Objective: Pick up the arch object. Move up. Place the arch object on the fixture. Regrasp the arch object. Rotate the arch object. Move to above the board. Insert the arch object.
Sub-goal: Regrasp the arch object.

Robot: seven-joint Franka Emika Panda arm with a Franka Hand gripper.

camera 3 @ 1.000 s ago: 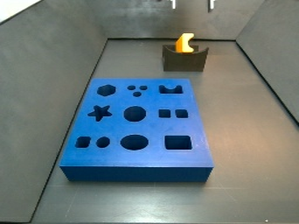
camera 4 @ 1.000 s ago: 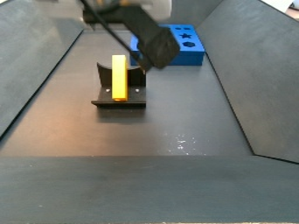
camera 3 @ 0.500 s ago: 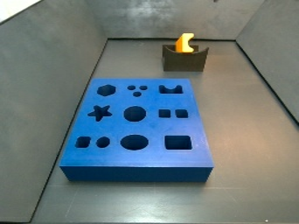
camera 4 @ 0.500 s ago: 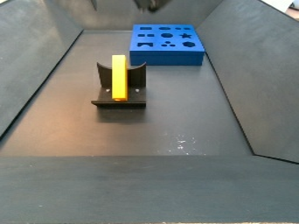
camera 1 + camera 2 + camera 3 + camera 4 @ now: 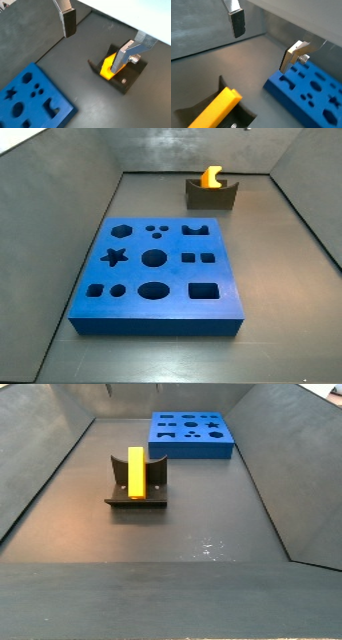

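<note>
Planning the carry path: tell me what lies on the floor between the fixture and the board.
Nothing: in both side views bare dark floor separates the fixture holding the arch object from the board. The tool is open.

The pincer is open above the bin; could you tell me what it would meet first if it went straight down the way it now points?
Probably the bare floor between the fixture, which holds the arch object, and the board. The pincer holds nothing, but depth is unclear, so it may graze the fixture.

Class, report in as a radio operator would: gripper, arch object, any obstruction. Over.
Gripper open, empty, high above the floor. Arch object upright in the fixture, untouched. Board apart, holes unfilled. Nothing in the way.
</note>
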